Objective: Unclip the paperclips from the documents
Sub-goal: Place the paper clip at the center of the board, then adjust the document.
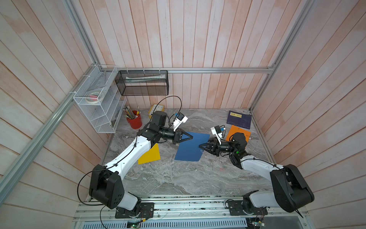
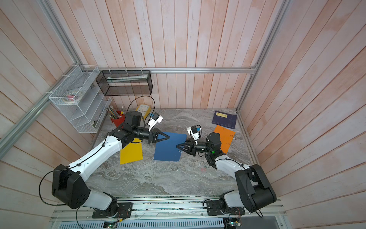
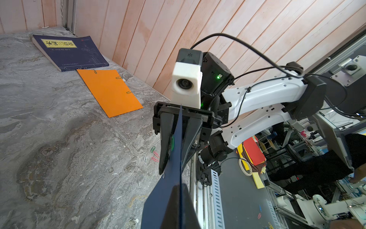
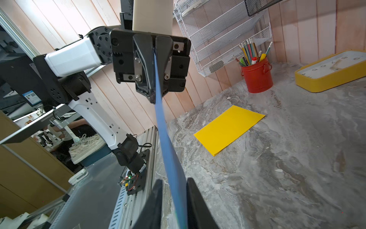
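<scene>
Grey desk (image 1: 178,178), blue sheet (image 1: 190,146) in the middle. The left gripper (image 1: 191,136) is clamped on its far left corner; the right gripper (image 1: 200,146) straddles the right edge, can't tell if it's pinching. A silver paperclip (image 1: 202,151) sits at that edge too.

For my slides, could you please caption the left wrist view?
Left gripper clamps flat blue paper sheet edge-on; right gripper straddles its green wire paperclip.

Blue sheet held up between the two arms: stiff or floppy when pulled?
Probably floppy: the blue sheet looks paper-thin edge-on and seems to bow slightly along its span. Likely very light, so tugging the silver paperclip could drag or crease it unless the left fingers pin it firmly.
</scene>
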### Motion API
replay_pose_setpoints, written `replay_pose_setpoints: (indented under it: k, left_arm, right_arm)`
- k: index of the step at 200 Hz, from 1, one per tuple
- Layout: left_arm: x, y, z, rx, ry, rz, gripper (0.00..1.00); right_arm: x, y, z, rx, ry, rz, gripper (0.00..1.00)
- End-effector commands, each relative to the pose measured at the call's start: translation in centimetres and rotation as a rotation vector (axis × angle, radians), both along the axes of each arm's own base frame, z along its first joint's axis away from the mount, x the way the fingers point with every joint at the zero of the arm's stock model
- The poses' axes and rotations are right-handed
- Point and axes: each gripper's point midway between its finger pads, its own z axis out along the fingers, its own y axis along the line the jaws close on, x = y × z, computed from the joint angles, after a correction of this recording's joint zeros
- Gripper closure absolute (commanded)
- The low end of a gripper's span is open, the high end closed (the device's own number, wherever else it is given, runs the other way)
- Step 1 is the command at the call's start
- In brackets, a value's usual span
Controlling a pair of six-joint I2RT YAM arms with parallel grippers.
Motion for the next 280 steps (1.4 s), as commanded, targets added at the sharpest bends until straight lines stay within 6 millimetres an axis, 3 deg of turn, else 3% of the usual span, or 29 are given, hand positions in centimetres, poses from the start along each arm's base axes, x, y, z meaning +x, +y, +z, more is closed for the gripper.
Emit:
replay_pose_setpoints:
  k: [1,50,65,101,131,239,280]
  left_arm:
    - [0.3,-0.2,0.2,-0.017,-0.008,-0.008,1.0]
    - [0.5,-0.1,-0.1,-0.006,-0.001,0.003,1.0]
    - [0.6,-0.1,-0.5,0.004,0.009,0.011,1.0]
    - [0.3,0.0,-1.4,0.016,0.041,0.006,0.83]
    - [-0.3,0.2,-2.2,0.023,0.073,-0.008,0.79]
    - [-1.7,0.3,-3.6,0.023,0.123,-0.041,0.79]
    - [-1.6,0.2,-3.7,0.018,0.139,-0.037,0.86]
  right_arm:
    - [-0.7,0.1,0.4,0.019,-0.017,0.037,0.86]
    - [-0.7,0.0,0.4,0.018,-0.001,0.037,1.0]
    - [-0.7,-0.1,0.5,0.021,0.009,0.036,1.0]
    - [-0.6,-0.7,0.8,0.033,0.027,0.052,1.0]
    - [-0.7,-0.6,0.6,0.017,0.045,0.085,1.0]
    - [0.3,-0.2,0.3,-0.005,0.087,0.105,1.0]
    - [0.6,-0.1,0.3,-0.01,0.09,0.102,1.0]
